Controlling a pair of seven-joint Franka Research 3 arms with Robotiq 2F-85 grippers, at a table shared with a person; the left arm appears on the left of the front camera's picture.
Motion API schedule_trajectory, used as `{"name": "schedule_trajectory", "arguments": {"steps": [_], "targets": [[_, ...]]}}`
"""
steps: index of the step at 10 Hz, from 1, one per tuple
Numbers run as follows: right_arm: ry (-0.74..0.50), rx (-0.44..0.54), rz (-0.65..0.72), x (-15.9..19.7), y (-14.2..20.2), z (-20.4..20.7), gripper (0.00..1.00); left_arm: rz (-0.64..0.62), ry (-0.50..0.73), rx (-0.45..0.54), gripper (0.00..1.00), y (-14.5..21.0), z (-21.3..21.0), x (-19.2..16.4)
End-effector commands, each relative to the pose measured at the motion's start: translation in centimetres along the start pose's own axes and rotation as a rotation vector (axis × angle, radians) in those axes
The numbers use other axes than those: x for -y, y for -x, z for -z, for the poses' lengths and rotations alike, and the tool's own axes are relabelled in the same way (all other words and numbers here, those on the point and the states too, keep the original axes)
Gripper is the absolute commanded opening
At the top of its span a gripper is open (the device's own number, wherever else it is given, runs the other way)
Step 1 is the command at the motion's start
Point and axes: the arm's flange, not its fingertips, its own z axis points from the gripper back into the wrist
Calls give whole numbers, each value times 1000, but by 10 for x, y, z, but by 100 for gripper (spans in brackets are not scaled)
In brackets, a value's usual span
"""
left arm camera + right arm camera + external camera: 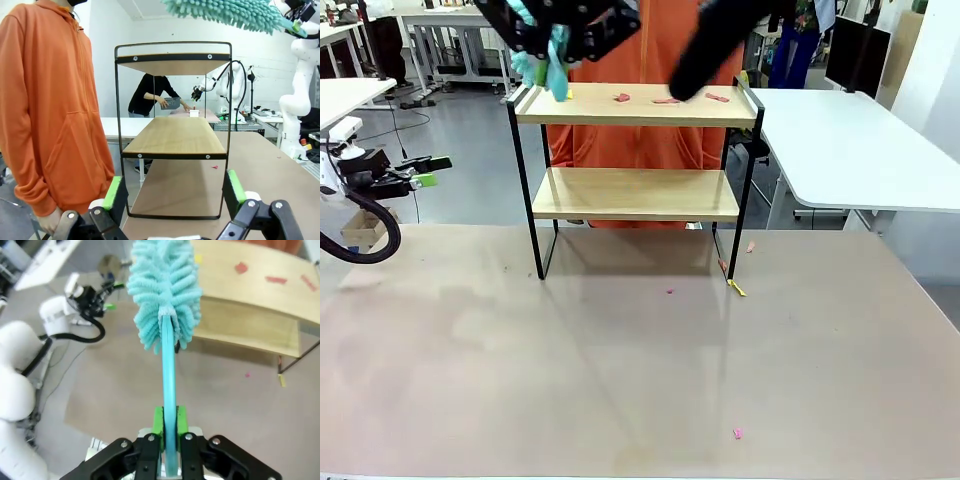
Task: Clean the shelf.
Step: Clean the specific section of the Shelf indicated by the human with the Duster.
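The shelf (638, 108) stands at the table's far middle, two wooden boards in a black frame. Three pink scraps (665, 100) lie on its top board. My right gripper (169, 424) is shut on the handle of a teal fluffy duster (165, 295). In the front view the duster head (553, 72) hangs at the top board's left end, under the right gripper (565, 35). My left gripper (425, 172) hovers open and empty off the table's left edge. Its green pads (112, 192) face the shelf (175, 137) from the side, with the duster (225, 12) above.
A person in an orange hoodie (640, 145) stands right behind the shelf. Small pink and yellow scraps (737, 289) lie on the table by the shelf's right foot, and another pink scrap (737, 433) lies near the front. A white table (860, 150) stands at the right.
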Motion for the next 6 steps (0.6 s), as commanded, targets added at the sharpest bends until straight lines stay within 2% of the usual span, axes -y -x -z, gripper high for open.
{"name": "schedule_trajectory", "arguments": {"steps": [1, 4, 6], "targets": [[69, -6, 53, -56, -37, 21, 13, 12, 8, -6, 100, -3, 0, 1], [111, 39, 105, -65, -56, 57, 13, 12, 8, -6, 100, -3, 0, 1], [93, 32, 130, -65, -66, 77, 13, 12, 8, -6, 100, -3, 0, 1]]}}
